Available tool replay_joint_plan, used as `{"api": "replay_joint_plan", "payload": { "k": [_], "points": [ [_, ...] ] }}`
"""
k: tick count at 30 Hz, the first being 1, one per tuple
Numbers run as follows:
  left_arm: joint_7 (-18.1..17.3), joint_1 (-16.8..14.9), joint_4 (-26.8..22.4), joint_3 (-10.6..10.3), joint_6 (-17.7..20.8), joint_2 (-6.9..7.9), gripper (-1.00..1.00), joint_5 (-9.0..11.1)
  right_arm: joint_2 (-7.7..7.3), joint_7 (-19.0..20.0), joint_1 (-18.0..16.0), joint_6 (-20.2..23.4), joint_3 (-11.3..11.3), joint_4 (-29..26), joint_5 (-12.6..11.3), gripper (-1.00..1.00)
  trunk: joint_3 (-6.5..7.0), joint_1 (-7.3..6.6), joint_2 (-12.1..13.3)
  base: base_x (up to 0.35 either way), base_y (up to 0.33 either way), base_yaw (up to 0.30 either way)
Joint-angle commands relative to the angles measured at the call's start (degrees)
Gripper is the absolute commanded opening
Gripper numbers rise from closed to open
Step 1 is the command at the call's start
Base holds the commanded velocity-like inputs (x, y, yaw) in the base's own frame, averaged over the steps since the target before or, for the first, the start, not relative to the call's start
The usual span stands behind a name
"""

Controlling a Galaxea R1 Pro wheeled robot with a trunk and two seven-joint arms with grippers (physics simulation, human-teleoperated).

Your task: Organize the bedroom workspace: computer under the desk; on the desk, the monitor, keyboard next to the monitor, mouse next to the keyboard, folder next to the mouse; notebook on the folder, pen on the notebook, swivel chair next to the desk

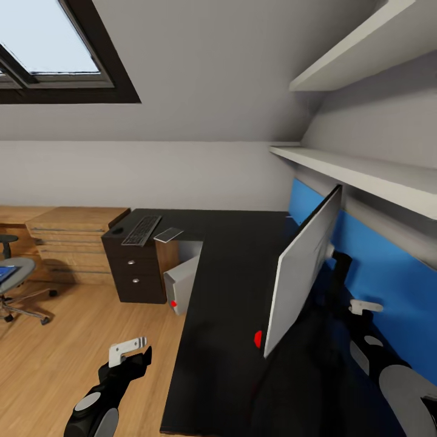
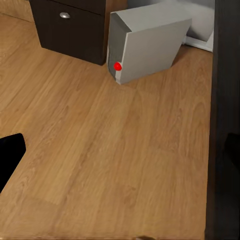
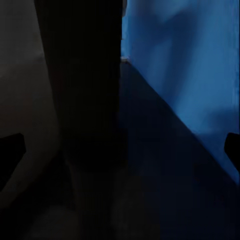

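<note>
Far left of the frame, the folder [image 1: 5, 273] is seen on the swivel chair [image 1: 15, 276]. Lower left, the left pincer [image 1: 132, 351] is held empty, spread wide. Keyboard [image 1: 142, 230] is on the table [image 1: 230, 285]; monitor [image 1: 301, 267] at right should be steadied gently. Right pincer [image 1: 363, 307]: open and empty.

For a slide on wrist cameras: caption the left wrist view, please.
Left wrist camera over the wooden floor, facing the tilted silver-grey computer beside the black drawers.
</note>
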Motion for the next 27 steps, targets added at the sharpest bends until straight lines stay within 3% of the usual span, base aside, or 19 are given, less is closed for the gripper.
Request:
{"api": "replay_joint_plan", "payload": {
  "k": [1,11,18,20,23,27],
  "points": [
    [0.6,0.0,-0.1,-0.1,0.1,0.06,1.0,0.6,0.01,0.1,-0.1,-0.2,-0.2,0.1,0.2,1.0,-0.07,-0.03,0.0,-0.335,0.0,0.0],
    [0.6,0.0,-0.1,-0.1,0.1,0.06,1.0,0.6,0.01,0.0,-0.1,-0.2,-0.3,-0.2,0.1,1.0,-0.07,-0.03,0.0,-0.336,0.0,0.0],
    [0.6,0.0,-0.1,-0.1,0.2,0.06,1.0,0.6,0.69,0.1,0.1,1.7,-0.4,-5.2,-0.1,1.0,-0.07,-0.03,0.0,-0.336,0.0,0.0],
    [0.6,0.0,-0.1,-0.1,0.2,0.06,1.0,0.6,1.45,0.1,0.2,4.1,-0.4,-8.1,-0.1,1.0,-0.07,-0.03,0.0,-0.336,0.0,0.0],
    [0.6,0.0,-0.1,-0.1,0.2,0.06,1.0,0.6,3.41,0.1,1.3,11.5,-0.5,-17.5,-0.1,1.0,-0.07,-0.03,0.0,-0.336,0.0,0.0],
    [0.6,0.0,-0.1,-0.1,0.2,0.06,1.0,0.6,7.22,-0.1,9.5,26.2,-0.6,-37.2,-0.1,1.0,-0.07,-0.03,0.0,-0.335,0.016,0.0]
  ]
}}
